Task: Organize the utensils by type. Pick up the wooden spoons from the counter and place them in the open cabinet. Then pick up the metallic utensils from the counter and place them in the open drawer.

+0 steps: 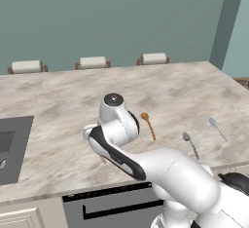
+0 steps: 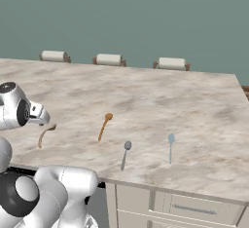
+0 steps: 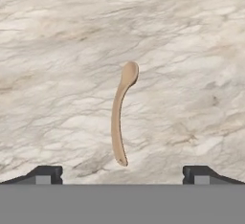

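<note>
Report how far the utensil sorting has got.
Nothing looks sorted yet: all four utensils lie on the marbled stone counter. In hand: the open tool hovers over the pale tan wooden spoon, not gripping it. Left: that spoon and the orange-brown wooden spoon go to the cabinet, the grey metal spoon and pale blue spoon to the drawer.

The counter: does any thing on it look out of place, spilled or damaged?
Nothing stands out. Four spoons lie flat and apart on the counter: a pale wooden spoon, an orange-brown wooden spoon, a grey metal spoon and a bluish one. None looks bent or broken, and nothing is spilled.
</note>
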Robot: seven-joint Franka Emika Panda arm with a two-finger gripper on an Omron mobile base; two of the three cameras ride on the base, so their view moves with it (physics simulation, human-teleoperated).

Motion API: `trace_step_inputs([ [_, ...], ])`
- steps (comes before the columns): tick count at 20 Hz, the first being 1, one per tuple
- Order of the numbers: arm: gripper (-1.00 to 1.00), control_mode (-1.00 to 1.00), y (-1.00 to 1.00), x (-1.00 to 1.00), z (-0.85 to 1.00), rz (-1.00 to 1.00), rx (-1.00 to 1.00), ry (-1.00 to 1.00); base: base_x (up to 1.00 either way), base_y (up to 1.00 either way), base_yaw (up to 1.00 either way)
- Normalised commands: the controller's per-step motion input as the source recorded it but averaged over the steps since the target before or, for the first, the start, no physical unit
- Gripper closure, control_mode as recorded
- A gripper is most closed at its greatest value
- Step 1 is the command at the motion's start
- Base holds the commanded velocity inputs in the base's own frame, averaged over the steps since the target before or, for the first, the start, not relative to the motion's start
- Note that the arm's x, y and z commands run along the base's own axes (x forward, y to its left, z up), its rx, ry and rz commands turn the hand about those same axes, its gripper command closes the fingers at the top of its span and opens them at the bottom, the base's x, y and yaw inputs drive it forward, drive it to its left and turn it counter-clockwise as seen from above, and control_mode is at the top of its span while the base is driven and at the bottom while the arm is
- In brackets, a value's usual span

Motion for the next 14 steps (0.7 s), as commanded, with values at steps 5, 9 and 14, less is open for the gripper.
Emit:
trace_step_inputs([
  [5,-1.0,-1.0,0.0,0.15,-0.35,0.0,0.01,0.0,0.0,0.0,0.0],
  [9,-1.0,-1.0,0.0,0.03,-0.32,0.0,0.0,0.0,0.0,0.0,0.0],
  [14,-1.0,-1.0,0.0,0.0,-0.35,0.0,0.0,0.0,0.0,0.0,0.0],
])
